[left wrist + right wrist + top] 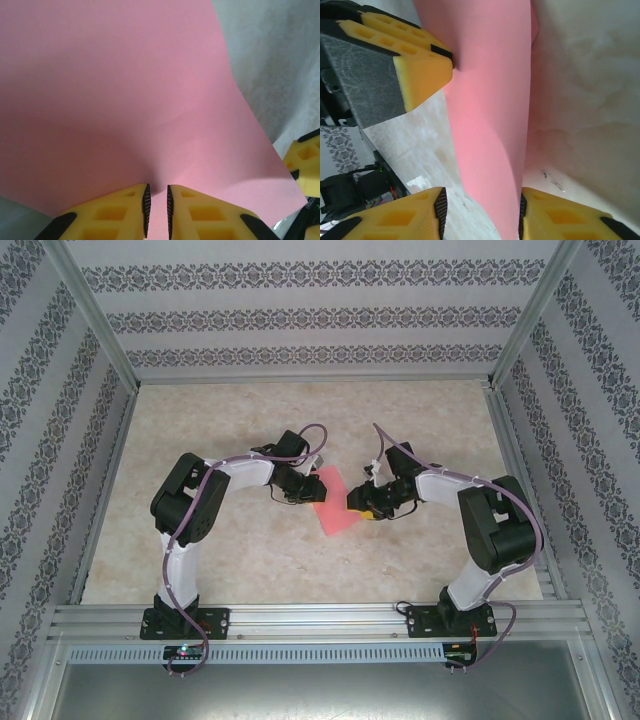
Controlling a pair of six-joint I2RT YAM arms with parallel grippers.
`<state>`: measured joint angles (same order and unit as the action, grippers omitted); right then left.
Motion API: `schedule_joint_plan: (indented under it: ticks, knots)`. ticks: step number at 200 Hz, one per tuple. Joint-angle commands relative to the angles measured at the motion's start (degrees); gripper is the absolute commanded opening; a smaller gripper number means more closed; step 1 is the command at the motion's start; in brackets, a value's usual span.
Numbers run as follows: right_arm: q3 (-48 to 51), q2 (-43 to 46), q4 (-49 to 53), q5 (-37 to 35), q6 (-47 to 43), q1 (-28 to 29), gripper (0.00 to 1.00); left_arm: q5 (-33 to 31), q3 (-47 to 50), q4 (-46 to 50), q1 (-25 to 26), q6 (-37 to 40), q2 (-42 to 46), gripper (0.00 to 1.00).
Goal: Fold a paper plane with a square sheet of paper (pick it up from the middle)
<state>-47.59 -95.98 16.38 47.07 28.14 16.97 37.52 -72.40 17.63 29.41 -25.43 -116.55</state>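
The square sheet of paper is salmon pink and lies mid-table between my two grippers. My left gripper has its jaws nearly together on the sheet's left edge, and the paper bulges up and curves away from that pinch. In the right wrist view the sheet stands as a curved band running between the pads of my right gripper. Those jaws stand apart, with the paper close against the right-hand pad. My right gripper sits at the sheet's right edge. The left gripper's yellow fingers touch the paper's left side.
The marble-patterned table stretches all around the sheet. Aluminium rails run along the near edge by the arm bases, and patterned walls close in the left, right and back.
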Motion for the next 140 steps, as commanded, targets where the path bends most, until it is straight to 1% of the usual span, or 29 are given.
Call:
schedule_joint_plan:
  ticks: [1, 20, 57, 79, 98, 140]
  knots:
    - [0.9, 1.1, -2.0, 3.2, 1.9, -0.3, 0.38, -0.6, 0.7, 2.7, -0.3, 1.9, -1.7, 0.22]
    - [0.8, 0.8, -2.0, 3.3, 2.2, -0.4, 0.32, -0.6, 0.8, 3.0, -0.3, 2.0, -1.5, 0.22]
    - [0.8, 1.0, -3.3, 3.9, 3.6, -0.2, 0.15, -0.8, 1.0, 3.2, -0.4, 2.3, -1.0, 0.22]
    - [0.5, 0.0, -4.7, 4.7, 4.5, 0.4, 0.09, -0.4, 0.7, 3.4, -0.4, 2.4, -1.0, 0.23]
    - [0.1, -1.1, -7.1, 5.3, 6.2, 0.9, 0.06, -0.1, 0.5, 3.5, -0.4, 2.5, -1.0, 0.23]
    - [-2.3, -5.0, -10.1, 5.8, 8.4, 2.4, 0.06, 0.3, 0.4, 3.6, -0.5, 2.6, -0.7, 0.24]
